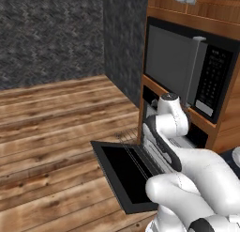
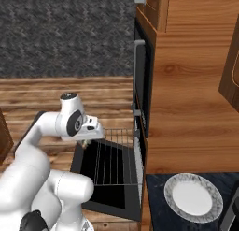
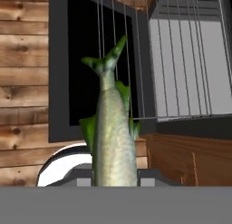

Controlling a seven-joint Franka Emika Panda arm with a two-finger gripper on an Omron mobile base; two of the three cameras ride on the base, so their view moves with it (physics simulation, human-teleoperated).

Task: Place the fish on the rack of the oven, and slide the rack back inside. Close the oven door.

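Fish [image 3: 111,128] hung lengthwise from the hand [image 3: 111,175], pinched tight at its body, tail pointing out over the rack [image 2: 114,155]. Rack sat pulled out above the dropped door [image 1: 122,172], so the drop looked short.

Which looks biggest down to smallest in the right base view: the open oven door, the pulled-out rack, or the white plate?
1. The oven door, lying open and flat.
2. The rack, pulled out over it.
3. The plate on the dark counter; it sits nearer the camera, so its true size may be smaller than it seems.
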